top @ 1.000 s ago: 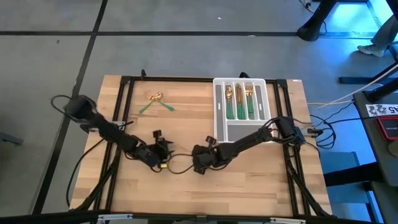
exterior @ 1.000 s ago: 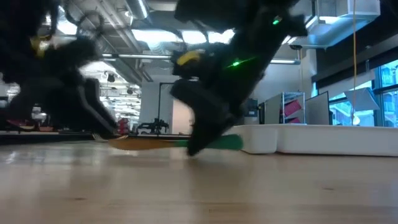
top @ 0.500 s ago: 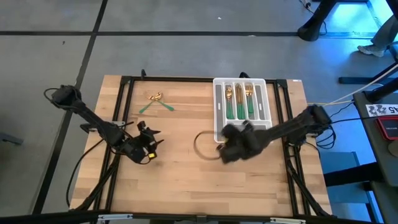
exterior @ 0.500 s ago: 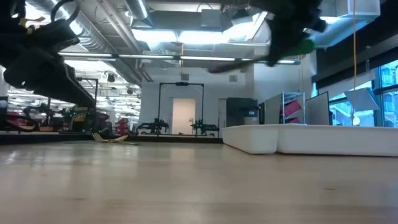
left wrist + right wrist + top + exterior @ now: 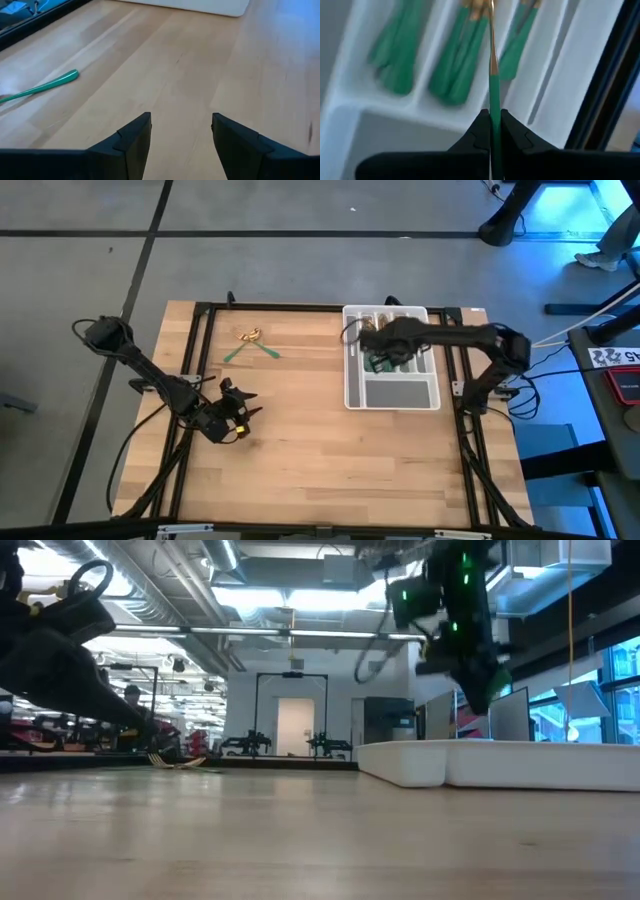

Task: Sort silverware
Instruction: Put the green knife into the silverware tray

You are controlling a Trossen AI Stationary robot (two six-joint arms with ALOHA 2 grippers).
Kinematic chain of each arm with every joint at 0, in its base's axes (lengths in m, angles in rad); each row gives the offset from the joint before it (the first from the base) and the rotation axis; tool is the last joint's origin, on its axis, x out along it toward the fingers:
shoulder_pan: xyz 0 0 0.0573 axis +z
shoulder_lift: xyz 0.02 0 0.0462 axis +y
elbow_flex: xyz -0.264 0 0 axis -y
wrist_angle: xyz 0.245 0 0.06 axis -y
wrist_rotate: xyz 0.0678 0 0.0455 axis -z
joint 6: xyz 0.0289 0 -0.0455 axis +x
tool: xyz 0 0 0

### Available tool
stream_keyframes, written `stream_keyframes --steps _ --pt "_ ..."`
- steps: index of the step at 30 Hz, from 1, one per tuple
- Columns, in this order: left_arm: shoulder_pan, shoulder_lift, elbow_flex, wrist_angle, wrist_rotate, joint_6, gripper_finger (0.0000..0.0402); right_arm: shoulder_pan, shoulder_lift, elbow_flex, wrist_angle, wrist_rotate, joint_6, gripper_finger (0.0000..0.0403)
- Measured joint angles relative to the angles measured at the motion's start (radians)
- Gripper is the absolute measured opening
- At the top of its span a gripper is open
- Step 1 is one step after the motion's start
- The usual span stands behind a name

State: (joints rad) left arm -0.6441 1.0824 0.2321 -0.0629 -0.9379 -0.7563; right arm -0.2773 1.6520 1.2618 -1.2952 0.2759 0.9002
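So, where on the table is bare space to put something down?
Bare wood lies between the left gripper and the tray, and along the near edge in front of both. The tray's wide near compartment looks empty. It is crowded in the long slots, where the right gripper holds a green-handled piece, and near the loose silverware.

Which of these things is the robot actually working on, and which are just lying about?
Part of the job:
- green-handled piece pinched in the right gripper over the tray
- sorted silverware in the tray's slots
- two loose pieces left on the table
- left gripper, open, waiting

Just there:
- slotted tray
- wooden table
- cables
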Motion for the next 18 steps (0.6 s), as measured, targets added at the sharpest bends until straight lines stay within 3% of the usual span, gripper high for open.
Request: stream_keyframes --steps 8,18 --pt "0.0 0.0 0.0 0.001 0.0 -0.002 0.0196 -0.176 0.024 -0.092 0.243 -0.061 -0.132 0.0013" --pt "0.0 0.0 0.0 0.002 0.0 -0.06 0.0196 -0.207 0.087 -0.092 0.298 -0.085 -0.262 0.007"
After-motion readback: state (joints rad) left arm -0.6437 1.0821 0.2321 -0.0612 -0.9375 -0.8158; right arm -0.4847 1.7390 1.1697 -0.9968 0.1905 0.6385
